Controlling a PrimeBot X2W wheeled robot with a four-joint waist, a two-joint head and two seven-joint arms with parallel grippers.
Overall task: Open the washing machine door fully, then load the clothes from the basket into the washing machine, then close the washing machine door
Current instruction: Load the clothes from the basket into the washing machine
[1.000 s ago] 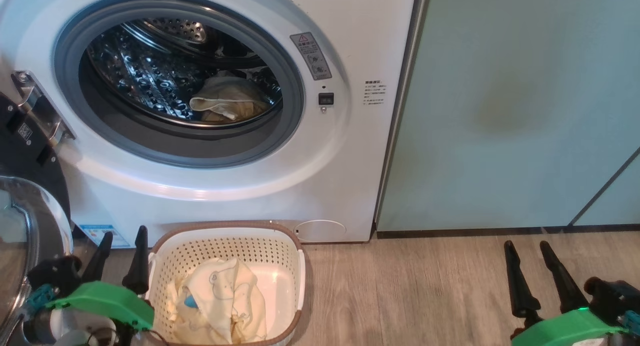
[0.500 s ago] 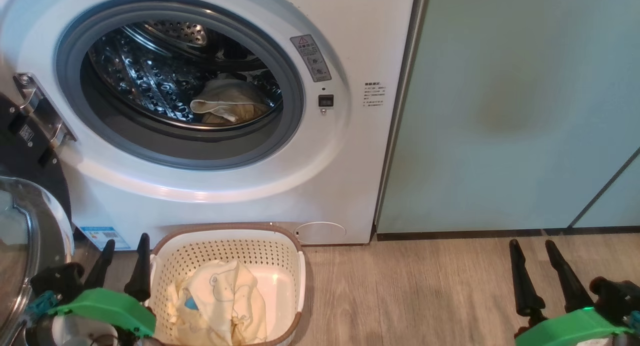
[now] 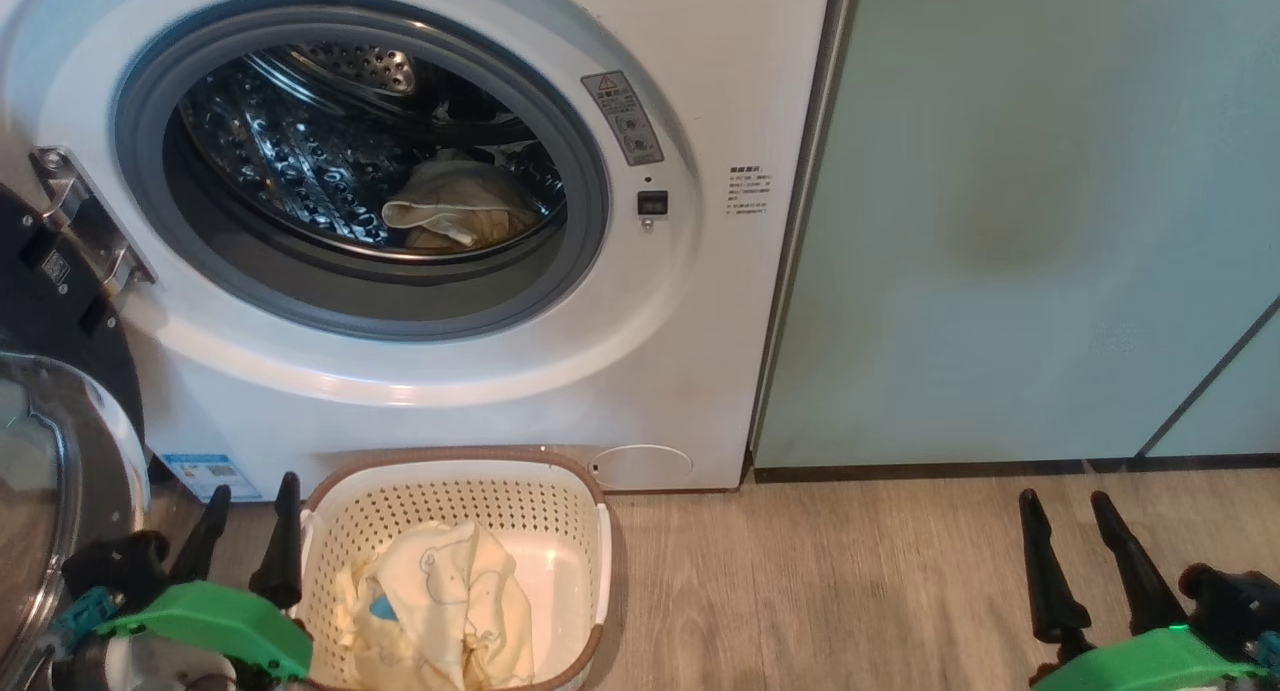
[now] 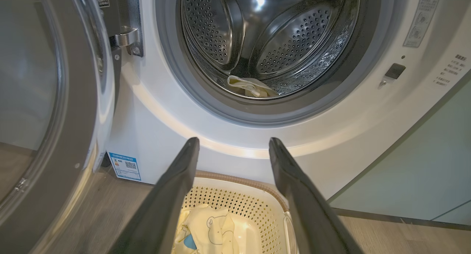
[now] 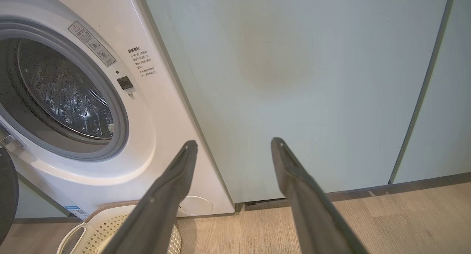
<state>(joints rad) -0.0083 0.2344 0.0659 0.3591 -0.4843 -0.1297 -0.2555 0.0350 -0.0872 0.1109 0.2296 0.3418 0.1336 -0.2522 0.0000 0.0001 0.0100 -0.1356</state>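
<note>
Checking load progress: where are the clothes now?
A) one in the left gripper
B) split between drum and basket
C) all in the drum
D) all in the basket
B: a pale cloth lies in the drum while a yellow garment sits in the basket.

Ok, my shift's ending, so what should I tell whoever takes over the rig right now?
Left gripper: fingers open, empty, just left of the basket.
Right gripper: fingers open, empty, above the floor before the cabinet.
Door swung open at left; one garment in the drum; clothes lie in the basket.
Done: door opened, loading begun. Left: load the basket's clothes, close the door.
</note>
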